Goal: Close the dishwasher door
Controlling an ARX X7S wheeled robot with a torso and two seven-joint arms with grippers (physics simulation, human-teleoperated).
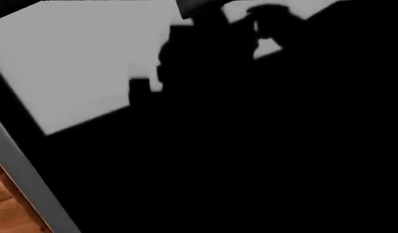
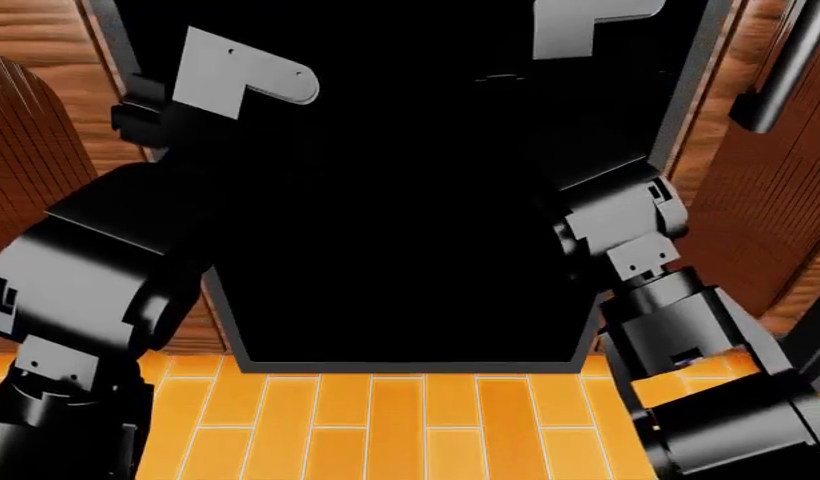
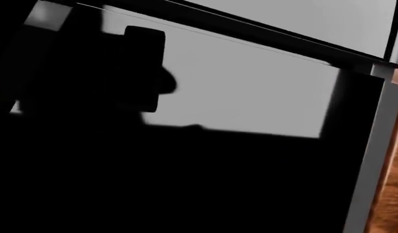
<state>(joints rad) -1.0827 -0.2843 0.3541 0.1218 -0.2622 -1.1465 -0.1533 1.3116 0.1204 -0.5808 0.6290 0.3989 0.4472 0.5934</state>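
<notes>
A: What do you have nearest to you?

B: In the head view, the floor point(image 2: 383, 420) of orange planks is nearest. Above it begins the lower edge of the door point(image 2: 397, 200), a big glossy black panel with a thin grey rim. It fills the middle of your view, between brown wood cabinets point(image 2: 23, 130) on both sides.

A: And your arms?

B: Your left arm point(image 2: 90, 280) rises at the left of the door and your right arm point(image 2: 637, 240) at the right. Both reach forward over the black panel. Further up, a grey bracket of each arm lies against the dark surface of the door.

A: Can you tell me about the tools?

B: Not much. In the left wrist view the left tool point(image 1: 260, 24) is only a black silhouette against a light grey reflection on the door, so I cannot tell if its fingers are spread or pressed together. In the right wrist view the right tool point(image 3: 144, 73) is the same, a dark shape before the grey patch, and its state is also not clear to me.

A: Do the tools touch the door?

B: They are very near it, but I cannot say if they touch. At the far right of the head view, a black bar handle point(image 2: 784, 70) stands on the cabinet.
</notes>
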